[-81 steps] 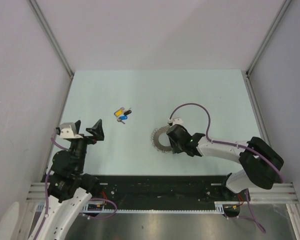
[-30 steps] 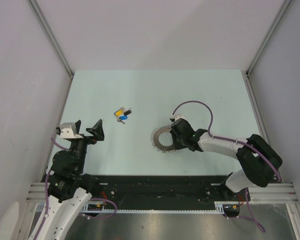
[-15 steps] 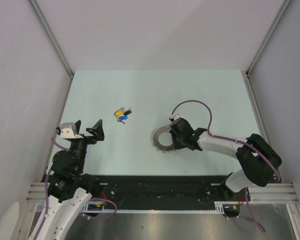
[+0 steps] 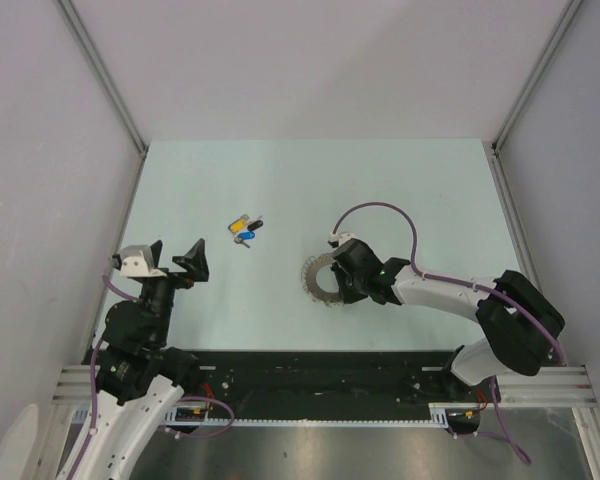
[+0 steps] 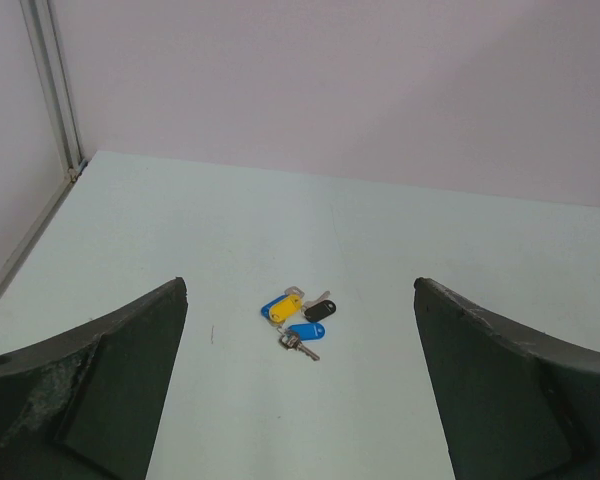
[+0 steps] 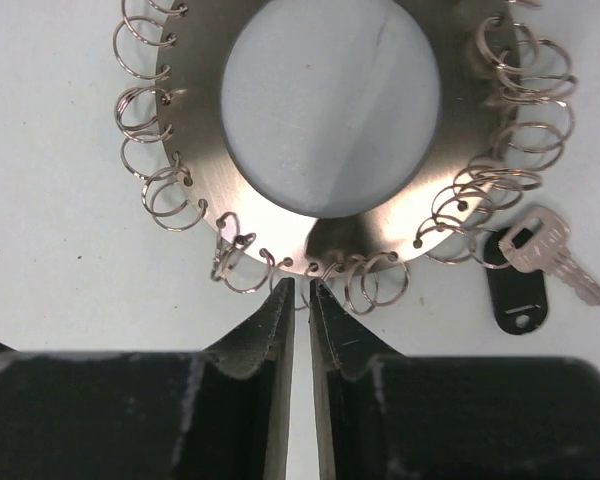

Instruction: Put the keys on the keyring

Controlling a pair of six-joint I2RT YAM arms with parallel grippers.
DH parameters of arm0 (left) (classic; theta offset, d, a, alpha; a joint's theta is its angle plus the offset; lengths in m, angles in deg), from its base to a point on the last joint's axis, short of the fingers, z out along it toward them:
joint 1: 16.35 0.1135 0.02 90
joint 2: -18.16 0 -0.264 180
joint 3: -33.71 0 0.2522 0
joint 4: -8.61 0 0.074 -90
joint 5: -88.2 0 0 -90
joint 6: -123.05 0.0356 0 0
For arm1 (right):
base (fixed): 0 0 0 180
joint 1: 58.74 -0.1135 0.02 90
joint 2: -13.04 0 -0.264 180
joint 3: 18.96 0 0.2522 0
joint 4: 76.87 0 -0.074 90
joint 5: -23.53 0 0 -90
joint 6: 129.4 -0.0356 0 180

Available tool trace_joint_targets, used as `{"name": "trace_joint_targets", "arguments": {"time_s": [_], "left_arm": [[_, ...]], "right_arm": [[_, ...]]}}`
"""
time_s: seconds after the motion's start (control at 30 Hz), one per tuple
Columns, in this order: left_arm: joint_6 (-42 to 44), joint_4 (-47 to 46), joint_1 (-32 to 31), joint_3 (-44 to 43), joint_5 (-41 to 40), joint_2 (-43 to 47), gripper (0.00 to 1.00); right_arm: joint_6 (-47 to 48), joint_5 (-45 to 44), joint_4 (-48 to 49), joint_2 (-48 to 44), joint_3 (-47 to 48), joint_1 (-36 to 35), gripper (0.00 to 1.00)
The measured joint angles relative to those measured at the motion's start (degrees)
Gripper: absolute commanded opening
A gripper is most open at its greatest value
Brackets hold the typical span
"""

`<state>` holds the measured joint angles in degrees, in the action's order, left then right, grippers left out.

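Note:
The keyring (image 4: pixel 320 278) is a flat silvery disc with a round hole and many small wire rings along its rim, lying mid-table; it fills the right wrist view (image 6: pixel 195 100). My right gripper (image 4: pixel 340 274) sits at its right edge, jaws nearly closed on one small rim ring (image 6: pixel 302 285). A black-headed key (image 6: pixel 515 295) lies by the disc's rim. A bunch of keys (image 4: pixel 246 229) with yellow, blue and black heads lies left of the keyring, also in the left wrist view (image 5: pixel 298 315). My left gripper (image 4: pixel 177 255) is wide open and empty, well short of them (image 5: pixel 300 420).
Grey walls and metal posts (image 4: pixel 105 80) enclose the pale green table (image 4: pixel 400 190). The right arm's purple cable (image 4: pixel 380 210) loops above the tabletop behind the gripper. The black rail (image 4: pixel 320 370) runs along the near edge.
My right gripper has shifted left and slightly away along the keyring's edge, with its wrist turning. The keyring has barely moved. The left arm and the key bunch have not moved.

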<state>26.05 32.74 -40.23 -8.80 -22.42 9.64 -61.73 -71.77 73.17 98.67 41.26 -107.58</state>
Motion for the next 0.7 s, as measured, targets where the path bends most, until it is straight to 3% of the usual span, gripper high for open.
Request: {"name": "trace_joint_targets", "arguments": {"time_s": [0.3, 0.7], "left_arm": [[0.02, -0.02, 0.00, 0.26, 0.07, 0.00, 1.00], [0.02, -0.02, 0.00, 0.26, 0.09, 0.00, 1.00]], "right_arm": [[1.18, -5.64, -3.32, -3.04, 0.20, 0.15, 0.18], [-3.30, -3.39, -1.05, 0.52, 0.52, 0.20, 0.22]]}}
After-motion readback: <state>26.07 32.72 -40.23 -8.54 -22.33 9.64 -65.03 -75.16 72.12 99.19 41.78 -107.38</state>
